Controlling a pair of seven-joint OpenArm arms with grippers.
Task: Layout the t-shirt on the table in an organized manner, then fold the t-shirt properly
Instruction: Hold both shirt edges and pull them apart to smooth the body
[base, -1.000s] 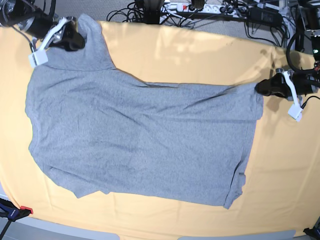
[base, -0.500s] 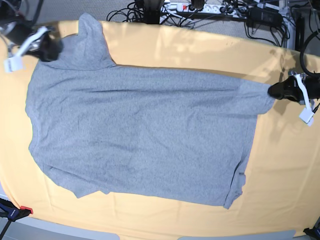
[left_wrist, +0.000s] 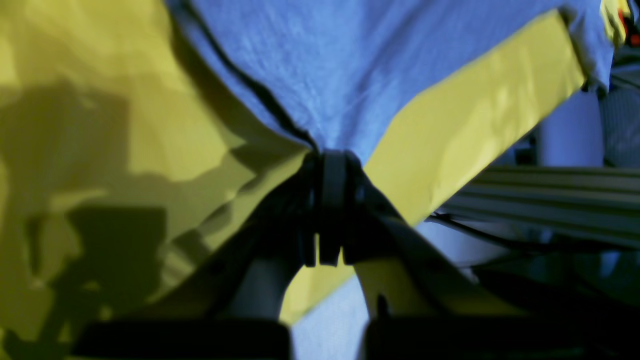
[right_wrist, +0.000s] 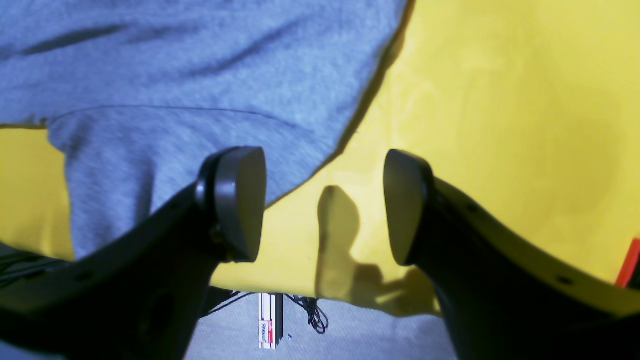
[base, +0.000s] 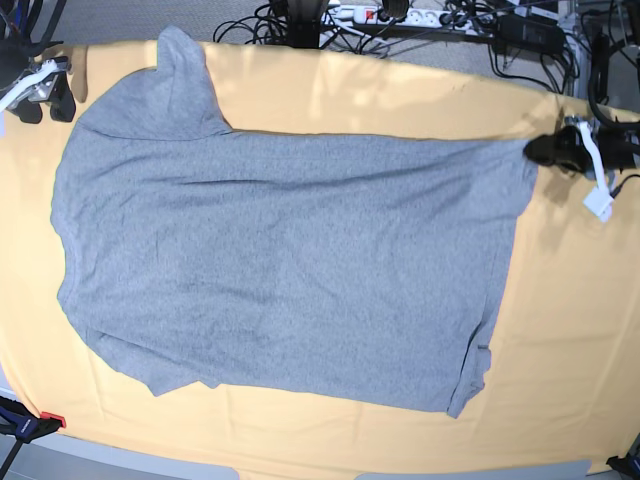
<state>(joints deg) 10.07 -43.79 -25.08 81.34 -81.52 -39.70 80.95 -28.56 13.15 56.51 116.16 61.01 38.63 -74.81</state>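
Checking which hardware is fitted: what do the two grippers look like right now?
Both are black. The right gripper has two curved fingers ending in smooth oval pads. The left gripper is black too, with a white bracket and tag behind it.

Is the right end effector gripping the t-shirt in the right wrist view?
No, the right end effector stands open, bare table between its fingers, with the t-shirt lying free beside it.

T-shirt's (base: 290, 270) pinched corner hidden between left gripper's fingers (left_wrist: 332, 195).
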